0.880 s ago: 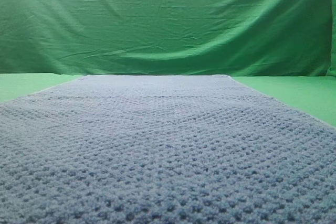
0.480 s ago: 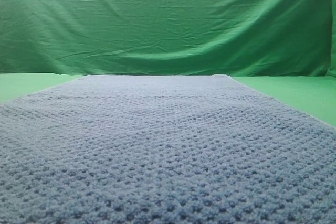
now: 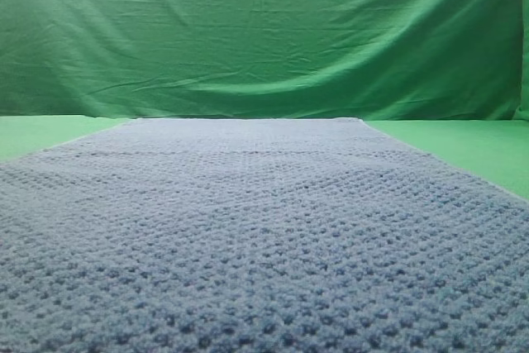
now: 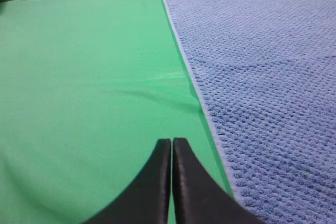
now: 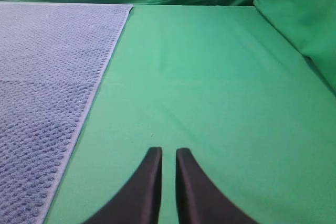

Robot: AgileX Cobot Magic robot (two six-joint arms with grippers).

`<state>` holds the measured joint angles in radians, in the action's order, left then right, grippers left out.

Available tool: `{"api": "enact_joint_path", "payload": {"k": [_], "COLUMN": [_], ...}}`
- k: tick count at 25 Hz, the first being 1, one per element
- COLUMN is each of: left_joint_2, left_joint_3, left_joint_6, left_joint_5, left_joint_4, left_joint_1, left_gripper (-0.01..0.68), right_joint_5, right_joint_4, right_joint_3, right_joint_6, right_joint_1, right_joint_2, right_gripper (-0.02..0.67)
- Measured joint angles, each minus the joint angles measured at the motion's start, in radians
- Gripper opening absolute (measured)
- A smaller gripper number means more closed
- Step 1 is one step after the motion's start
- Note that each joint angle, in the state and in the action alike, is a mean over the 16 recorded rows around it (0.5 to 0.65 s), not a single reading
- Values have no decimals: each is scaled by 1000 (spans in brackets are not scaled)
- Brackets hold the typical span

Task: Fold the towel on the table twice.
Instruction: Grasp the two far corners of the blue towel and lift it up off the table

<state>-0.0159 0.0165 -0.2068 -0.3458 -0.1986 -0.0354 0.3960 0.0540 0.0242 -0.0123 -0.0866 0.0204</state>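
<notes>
The blue-grey waffle-weave towel (image 3: 264,229) lies flat and spread out on the green table (image 3: 467,142), filling most of the exterior view. No gripper shows in that view. In the left wrist view, my left gripper (image 4: 171,142) is shut and empty. It hovers over bare table (image 4: 79,77) just left of the towel's left edge (image 4: 262,77). In the right wrist view, my right gripper (image 5: 168,151) is shut to a narrow slit and empty. It is over bare table (image 5: 210,77), to the right of the towel's right edge (image 5: 47,77).
A wrinkled green backdrop sheet (image 3: 264,31) hangs upright behind the table. A fold of green cloth (image 5: 299,14) rises at the far right of the right wrist view. Bare green table lies on both sides of the towel.
</notes>
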Motion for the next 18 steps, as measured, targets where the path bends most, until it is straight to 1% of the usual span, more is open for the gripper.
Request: {"api": "enact_joint_path", "payload": {"k": [4, 7, 12, 18], "left_joint_2": [0, 0, 0, 0], "left_joint_3": [0, 0, 0, 0], "left_joint_6": [0, 0, 0, 7], "left_joint_5": [12, 49, 162, 328], "left_joint_4": [-12, -35, -80, -141], "left_joint_1": [0, 0, 0, 0], "left_gripper": [0, 0, 0, 0], "right_joint_5": [-3, -26, -120, -275], "right_joint_4": [-1, -8, -29, -56], "right_joint_3": [0, 1, 2, 4], "right_joint_6": [0, 0, 0, 7], "right_joint_1": [0, 0, 0, 0], "right_joint_2": [0, 0, 0, 0], "right_gripper": [45, 48, 48, 48]}}
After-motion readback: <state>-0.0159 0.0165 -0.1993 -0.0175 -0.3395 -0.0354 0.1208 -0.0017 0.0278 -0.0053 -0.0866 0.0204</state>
